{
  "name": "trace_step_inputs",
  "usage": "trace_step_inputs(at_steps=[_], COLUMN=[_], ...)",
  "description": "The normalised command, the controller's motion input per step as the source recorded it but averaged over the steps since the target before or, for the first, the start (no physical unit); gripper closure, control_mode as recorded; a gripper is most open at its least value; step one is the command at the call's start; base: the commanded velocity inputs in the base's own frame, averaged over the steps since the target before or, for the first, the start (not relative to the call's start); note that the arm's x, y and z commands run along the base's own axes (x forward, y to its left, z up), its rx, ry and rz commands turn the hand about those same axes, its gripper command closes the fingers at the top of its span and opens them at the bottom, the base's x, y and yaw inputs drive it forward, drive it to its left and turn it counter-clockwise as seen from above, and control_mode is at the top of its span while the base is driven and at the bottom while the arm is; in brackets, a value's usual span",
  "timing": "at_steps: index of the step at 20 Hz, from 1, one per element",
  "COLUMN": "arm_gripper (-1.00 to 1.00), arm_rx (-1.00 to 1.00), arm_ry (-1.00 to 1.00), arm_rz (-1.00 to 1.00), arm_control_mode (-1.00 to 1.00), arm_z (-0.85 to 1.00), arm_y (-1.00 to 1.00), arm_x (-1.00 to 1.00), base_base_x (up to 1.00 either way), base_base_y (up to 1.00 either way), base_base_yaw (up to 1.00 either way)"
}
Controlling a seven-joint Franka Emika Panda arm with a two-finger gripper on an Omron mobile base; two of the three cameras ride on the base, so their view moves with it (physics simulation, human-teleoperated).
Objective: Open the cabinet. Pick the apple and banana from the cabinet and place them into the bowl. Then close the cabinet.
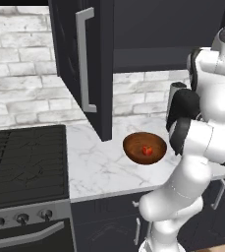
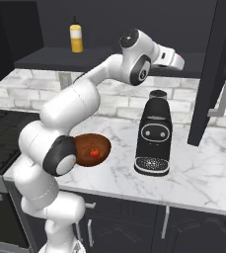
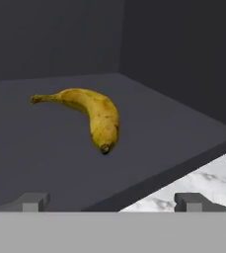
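One fruit, the apple [image 1: 147,150], already sits in the bowl [image 1: 133,146] on the marble tabletop [image 1: 99,162], while the hand [image 3: 112,200], fingers spread wide and empty, faces the banana [image 3: 92,114] lying on the open cabinet's [image 1: 84,59] shelf, apparently lining up to grasp it.
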Motion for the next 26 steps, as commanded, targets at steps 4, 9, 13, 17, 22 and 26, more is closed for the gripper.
trace_step_inputs(at_steps=[4,9,13,17,22,26], arm_gripper=[-1.0,-1.0,-1.0,-1.0,-1.0,-1.0], arm_rx=[0.0,0.0,0.0,0.0,0.0,0.03], arm_ry=[0.05,0.0,0.0,0.0,0.0,0.01], arm_rz=[0.01,0.07,0.05,0.0,0.0,0.0], arm_control_mode=[-1.0,-1.0,-1.0,-1.0,-1.0,-1.0], arm_z=[0.0,-0.02,0.0,0.0,0.0,-0.01], arm_y=[-0.23,-0.24,-0.11,-0.04,-0.04,-0.01], arm_x=[0.54,0.12,0.0,0.03,0.38,0.59], base_base_x=[0.0,0.0,0.0,0.0,0.0,0.0], base_base_y=[0.0,0.0,0.0,0.0,0.0,0.0], base_base_yaw=[0.0,0.0,0.0,0.0,0.0,0.0])
